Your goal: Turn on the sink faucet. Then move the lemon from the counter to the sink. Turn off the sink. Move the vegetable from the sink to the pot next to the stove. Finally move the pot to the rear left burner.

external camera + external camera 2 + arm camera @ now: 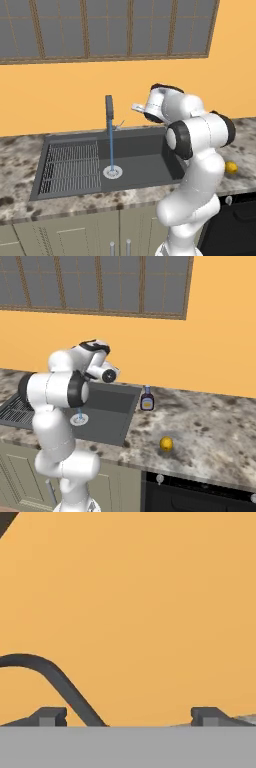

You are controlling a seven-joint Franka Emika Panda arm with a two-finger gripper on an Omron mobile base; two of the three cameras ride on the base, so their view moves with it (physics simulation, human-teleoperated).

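Water runs in a thin blue stream [111, 150] from the dark sink faucet [109, 112] to the silver drain [112, 172] of the sink [145, 150]. My gripper [132, 714] is open and holds nothing. It is up behind the sink near the faucet and faces the orange wall. In the hand view the bent spout [55, 674] crosses just inside the left fingertip [49, 716]. The lemon [230, 167] [166, 444] lies on the counter [210, 421] right of the sink, apart from the hand. The pot is out of view.
A ribbed rack [70, 165] covers the sink's left half. A small brown bottle [146, 398] stands at the sink's right rear corner. The stove's black front [200, 496] with knobs sits under the counter edge at the right. Windows run above the wall.
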